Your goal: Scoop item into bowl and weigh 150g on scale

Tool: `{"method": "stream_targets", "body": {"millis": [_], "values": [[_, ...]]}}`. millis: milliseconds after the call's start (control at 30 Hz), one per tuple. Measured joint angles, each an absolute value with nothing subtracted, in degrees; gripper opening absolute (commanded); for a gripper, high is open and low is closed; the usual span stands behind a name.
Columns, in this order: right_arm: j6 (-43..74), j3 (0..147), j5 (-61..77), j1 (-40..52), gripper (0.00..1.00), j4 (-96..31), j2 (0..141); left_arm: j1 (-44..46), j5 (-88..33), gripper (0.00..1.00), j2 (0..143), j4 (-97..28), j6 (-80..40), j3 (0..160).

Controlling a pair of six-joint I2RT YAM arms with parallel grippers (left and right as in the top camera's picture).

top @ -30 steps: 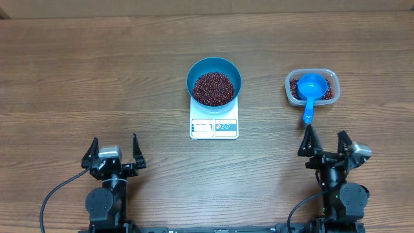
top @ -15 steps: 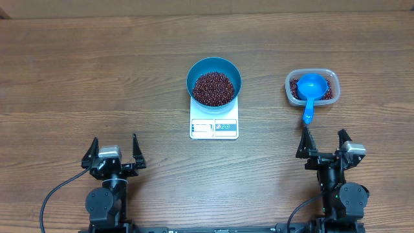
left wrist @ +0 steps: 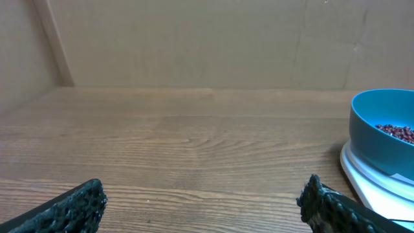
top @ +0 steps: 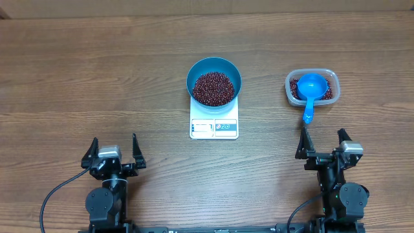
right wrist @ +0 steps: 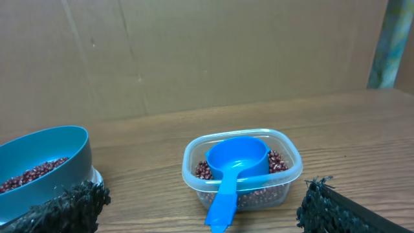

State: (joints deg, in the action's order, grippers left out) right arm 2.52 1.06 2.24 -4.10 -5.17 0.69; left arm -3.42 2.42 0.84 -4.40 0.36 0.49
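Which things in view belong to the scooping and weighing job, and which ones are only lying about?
For the job:
- beans, in the blue bowl and in the clear tub
- blue bowl, standing on the white scale
- blue scoop, resting in the clear tub

Not for the job:
- black cable at the near edge of the table
- cardboard wall behind the table

clear tub [top: 335,83], blue scoop [top: 312,85] resting inside, wooden table [top: 97,77]
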Motion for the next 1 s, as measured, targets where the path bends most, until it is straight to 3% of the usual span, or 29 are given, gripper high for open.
{"method": "stream_targets", "body": {"millis": [1000], "values": [[-3.5,1.1,5.7,-4.1,1.0,-4.7,0.7,-3.4,2.4,1.0,0.8,-4.4,0.4,0.5]]}}
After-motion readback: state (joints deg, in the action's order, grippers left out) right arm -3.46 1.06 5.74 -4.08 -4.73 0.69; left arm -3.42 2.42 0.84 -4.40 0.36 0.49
